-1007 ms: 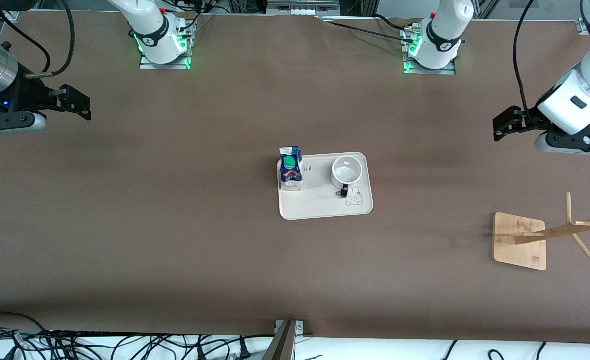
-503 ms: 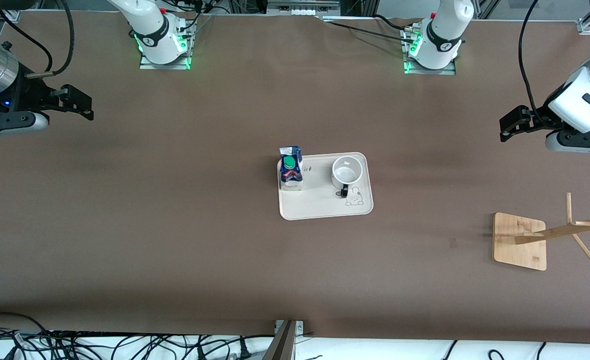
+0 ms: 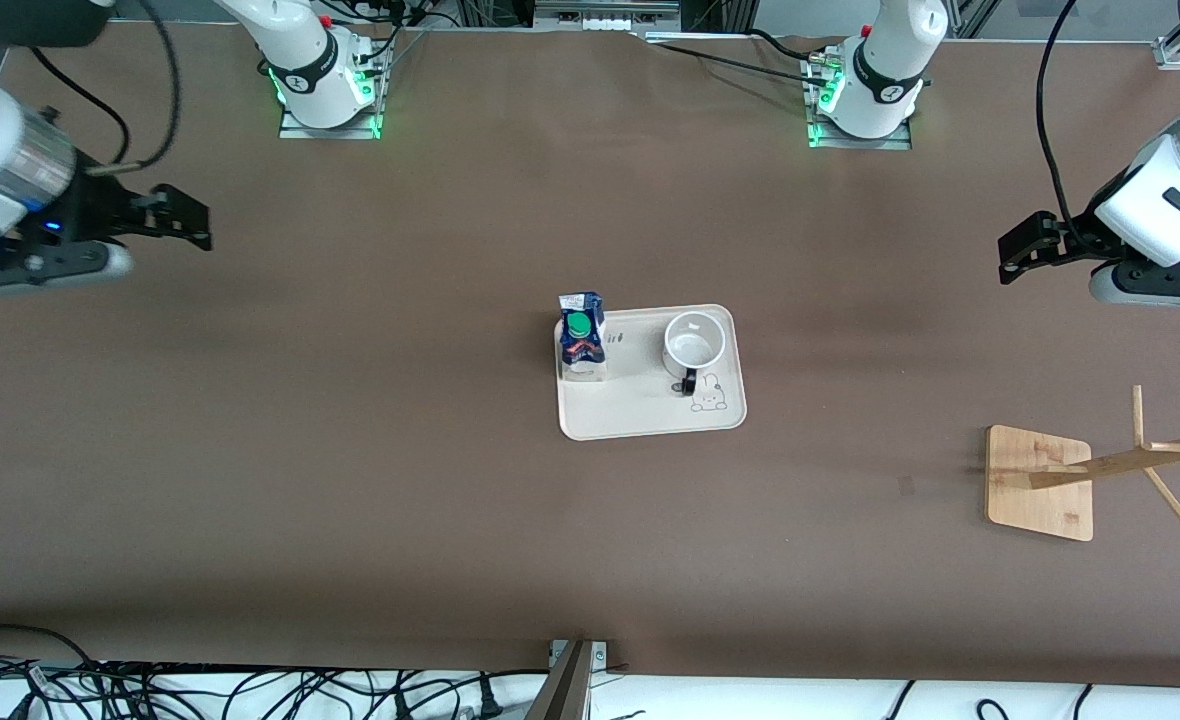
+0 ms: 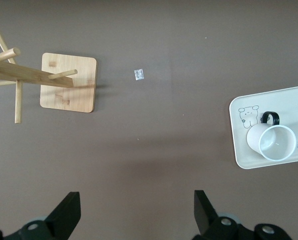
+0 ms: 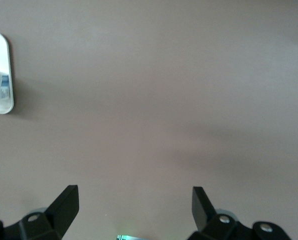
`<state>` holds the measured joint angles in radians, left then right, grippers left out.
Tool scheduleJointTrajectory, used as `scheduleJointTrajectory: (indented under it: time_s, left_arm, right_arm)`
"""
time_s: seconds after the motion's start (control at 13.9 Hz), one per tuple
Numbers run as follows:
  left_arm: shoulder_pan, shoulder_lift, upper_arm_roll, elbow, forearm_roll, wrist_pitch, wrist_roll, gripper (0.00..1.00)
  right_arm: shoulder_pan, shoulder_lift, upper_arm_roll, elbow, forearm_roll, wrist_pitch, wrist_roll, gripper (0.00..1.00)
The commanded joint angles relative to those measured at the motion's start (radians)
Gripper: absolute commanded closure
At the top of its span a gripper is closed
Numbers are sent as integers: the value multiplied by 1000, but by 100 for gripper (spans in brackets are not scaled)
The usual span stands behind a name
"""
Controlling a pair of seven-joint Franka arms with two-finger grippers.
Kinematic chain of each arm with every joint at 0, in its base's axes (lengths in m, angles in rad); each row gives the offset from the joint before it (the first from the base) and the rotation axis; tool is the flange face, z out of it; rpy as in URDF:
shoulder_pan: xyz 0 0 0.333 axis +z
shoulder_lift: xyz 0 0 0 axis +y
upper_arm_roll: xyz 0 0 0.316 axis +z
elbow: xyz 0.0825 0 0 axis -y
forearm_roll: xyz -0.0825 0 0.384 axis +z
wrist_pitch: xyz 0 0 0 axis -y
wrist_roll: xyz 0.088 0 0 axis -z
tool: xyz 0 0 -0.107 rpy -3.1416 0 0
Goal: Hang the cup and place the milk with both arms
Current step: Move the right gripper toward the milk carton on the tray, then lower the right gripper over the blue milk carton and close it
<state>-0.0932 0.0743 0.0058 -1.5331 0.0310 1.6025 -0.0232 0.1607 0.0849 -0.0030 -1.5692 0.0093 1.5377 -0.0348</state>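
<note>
The white cup (image 3: 695, 343) with a black handle stands upright on a pale tray (image 3: 650, 415) at the table's middle; it also shows in the left wrist view (image 4: 272, 140). The dark blue milk carton (image 3: 582, 336) with a green cap stands on the tray's end toward the right arm. My left gripper (image 3: 1012, 250) is open and empty, over bare table at the left arm's end; its fingertips (image 4: 69, 205) show spread wide. My right gripper (image 3: 190, 220) is open and empty, over bare table at the right arm's end. The right wrist view shows only the tray's end with part of the milk carton.
A wooden cup rack with a square base (image 3: 1040, 482) and slanting pegs (image 3: 1165, 455) stands toward the left arm's end, nearer the front camera than the tray; it also shows in the left wrist view (image 4: 69, 82). Cables run along the table's edges.
My right gripper has moved a little toward the table's middle. My left gripper rose slightly a second ago and has held still since. Cup, milk and tray have not moved.
</note>
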Motion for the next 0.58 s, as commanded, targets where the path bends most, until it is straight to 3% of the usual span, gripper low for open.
scheduleJointTrajectory:
  time_s: [0.0, 0.22, 0.5]
  left_arm:
    - [-2, 13, -7, 30, 7, -23, 0, 0]
    - [0, 15, -7, 31, 7, -23, 3, 0]
    - [1, 16, 0, 31, 7, -21, 8, 0]
  right_arm:
    - [72, 33, 11, 34, 32, -13, -5, 0]
    - [146, 117, 12, 57, 164, 60, 218, 0]
    - [337, 263, 11, 124, 158, 231, 497, 0]
